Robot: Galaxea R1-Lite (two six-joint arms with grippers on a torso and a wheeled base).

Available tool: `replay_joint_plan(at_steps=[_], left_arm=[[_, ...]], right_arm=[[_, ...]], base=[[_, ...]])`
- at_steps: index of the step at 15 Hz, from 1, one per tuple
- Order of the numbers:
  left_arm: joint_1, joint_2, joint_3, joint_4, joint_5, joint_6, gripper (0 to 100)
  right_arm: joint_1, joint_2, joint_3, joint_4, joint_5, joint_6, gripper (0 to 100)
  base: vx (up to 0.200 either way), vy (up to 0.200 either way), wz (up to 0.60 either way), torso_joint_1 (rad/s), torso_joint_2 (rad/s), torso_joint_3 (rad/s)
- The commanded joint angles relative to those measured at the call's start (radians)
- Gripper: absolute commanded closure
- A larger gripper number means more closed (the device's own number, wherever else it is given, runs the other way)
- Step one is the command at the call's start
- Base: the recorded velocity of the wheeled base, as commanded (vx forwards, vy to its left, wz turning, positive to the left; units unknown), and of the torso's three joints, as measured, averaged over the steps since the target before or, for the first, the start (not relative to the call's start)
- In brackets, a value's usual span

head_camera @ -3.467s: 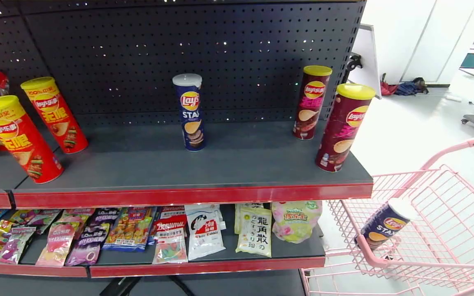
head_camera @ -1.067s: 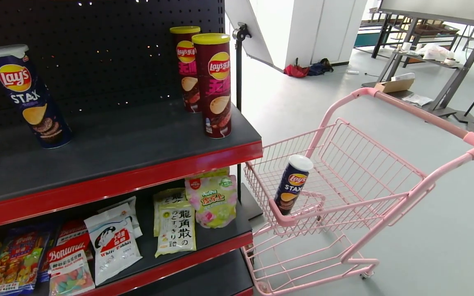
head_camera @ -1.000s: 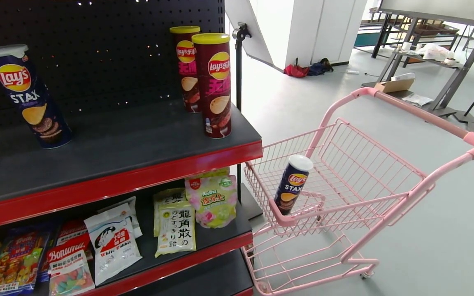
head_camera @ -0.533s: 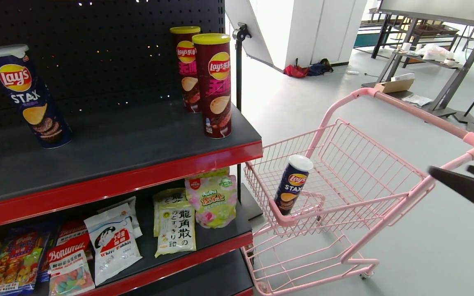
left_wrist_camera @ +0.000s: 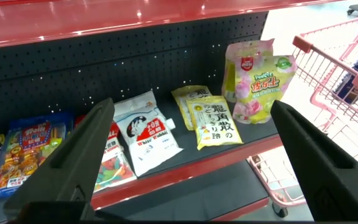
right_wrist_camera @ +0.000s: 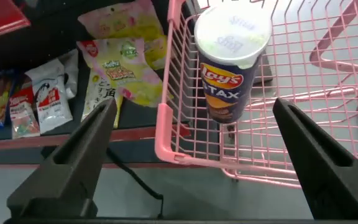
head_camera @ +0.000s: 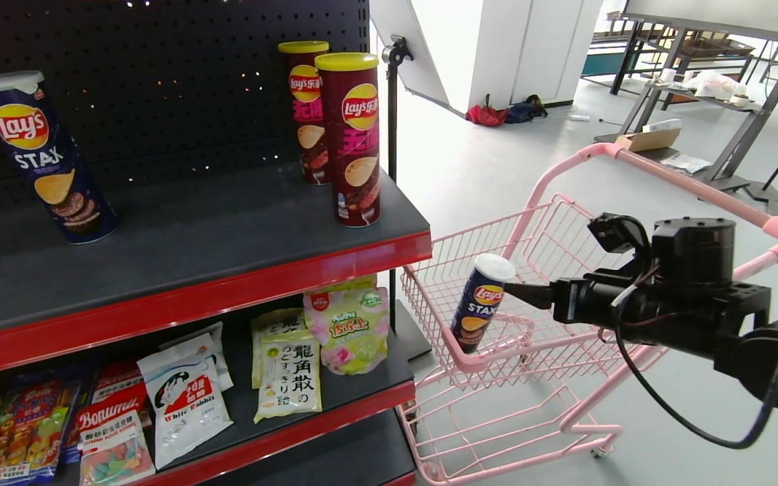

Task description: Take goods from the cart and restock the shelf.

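The shelf [head_camera: 193, 223] fills the left of the head view: a dark pegboard back, a dark upper board with a red front edge, and a lower board beneath it. Just beside its right end stands the pink wire cart [head_camera: 632, 162], its basket corner close to the shelf's end.

The right arm stretches across the cart's basket from the right, and the right gripper [head_camera: 517, 291] points at the goods inside. In the right wrist view its two fingers [right_wrist_camera: 73, 168] are spread wide apart, one on either side of the can, with neither pad on it. The left gripper [left_wrist_camera: 191, 109] hangs low in front of the lower board, its fingers also wide apart and holding nothing.

The task's thing, a blue can [head_camera: 482, 302] of crisps with a white lid, is in the cart, leaning tilted in the basket corner nearest the shelf. A second blue can [head_camera: 41, 158] stands on the upper board at the left. Two maroon cans with yellow lids stand near the board's right end: one [head_camera: 356, 138] at the front, the other [head_camera: 306, 111] just behind it.

On the lower board lie flat snack bags: a white one [head_camera: 186, 398], a pale yellow one [head_camera: 288, 371] and a green-and-pink pouch [head_camera: 348, 327] propped beside it.
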Motion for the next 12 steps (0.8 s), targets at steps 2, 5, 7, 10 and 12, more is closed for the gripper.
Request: replay_joint_plan(at_steps=[2, 5, 7, 10, 12], left_arm=[[0.001, 0.001, 0.000, 0.000, 0.000, 0.001, 0], [0.001, 0.001, 0.000, 0.000, 0.000, -0.001, 0], [0.001, 0.001, 0.000, 0.000, 0.000, -0.001, 0], [0.000, 0.001, 0.000, 0.000, 0.000, -0.001, 0], [0.001, 0.001, 0.000, 0.000, 0.000, -0.001, 0]], right_arm=[[0.005, 0.169, 0.005, -0.072, -0.006, -0.002, 0], [0.003, 0.261, -0.039, -0.110, -0.032, -0.004, 0], [0.003, 0.327, -0.078, -0.174, -0.045, -0.001, 0], [0.005, 0.396, -0.151, -0.187, -0.058, -0.004, 0], [0.005, 0.440, -0.212, -0.187, -0.094, -0.002, 0]], base=[[0.000, 0.000, 0.00, 0.000, 0.00, 0.000], [0.000, 0.000, 0.00, 0.000, 0.00, 0.000], [0.000, 0.000, 0.00, 0.000, 0.00, 0.000], [0.000, 0.000, 0.00, 0.000, 0.00, 0.000], [0.000, 0.000, 0.00, 0.000, 0.00, 0.000]])
